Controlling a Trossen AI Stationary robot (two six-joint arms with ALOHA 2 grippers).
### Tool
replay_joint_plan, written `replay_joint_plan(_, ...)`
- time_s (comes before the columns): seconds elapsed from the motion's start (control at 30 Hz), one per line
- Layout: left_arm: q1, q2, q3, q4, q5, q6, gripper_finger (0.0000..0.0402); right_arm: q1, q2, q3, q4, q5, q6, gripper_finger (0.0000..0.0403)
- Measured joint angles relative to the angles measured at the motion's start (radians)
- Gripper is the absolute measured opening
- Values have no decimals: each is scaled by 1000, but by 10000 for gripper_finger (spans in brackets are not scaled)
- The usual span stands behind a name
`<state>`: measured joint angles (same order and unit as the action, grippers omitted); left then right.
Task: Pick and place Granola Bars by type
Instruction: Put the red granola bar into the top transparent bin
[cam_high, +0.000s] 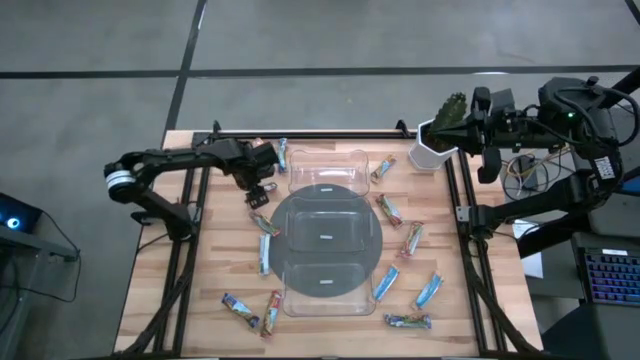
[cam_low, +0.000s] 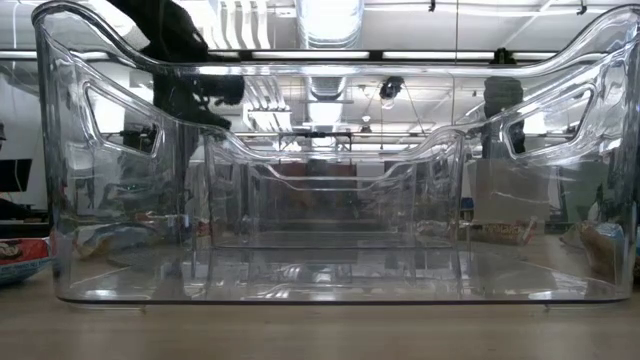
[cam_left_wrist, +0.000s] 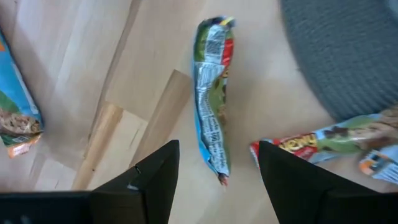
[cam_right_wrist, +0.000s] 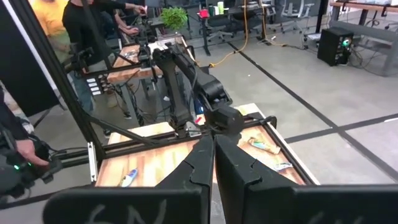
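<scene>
My left claw (cam_left_wrist: 216, 163) hangs released over a granola bar (cam_left_wrist: 212, 99) lying lengthwise between its fingers; right claw (cam_right_wrist: 214, 163) clenched, parked aside.

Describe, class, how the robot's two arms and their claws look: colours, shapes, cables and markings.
Both arms are black, built of jointed tubular links. The left arm has a white band near its base end. Its left claw has two flat, dark, wedge-shaped fingers. The right arm carries a small green light, with loose cables beside it. The right claw has matching dark angular fingers.
</scene>
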<state>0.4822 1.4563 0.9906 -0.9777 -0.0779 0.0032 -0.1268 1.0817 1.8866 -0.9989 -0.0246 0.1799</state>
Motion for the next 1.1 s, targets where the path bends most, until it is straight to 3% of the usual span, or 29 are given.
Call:
replay_joint_plan(0.4, 7, 126, 9, 41, -115, 64, 202, 0, 13, 0, 3, 2, 12, 9)
replay_joint_plan(0.6, 8, 138, 13, 86, -8, 64, 202, 0, 28, 0, 3, 7, 23, 9)
replay_joint_plan(1.1, 9, 188, 3, 114, 12, 44, 202, 0, 38, 0, 4, 10, 0, 9)
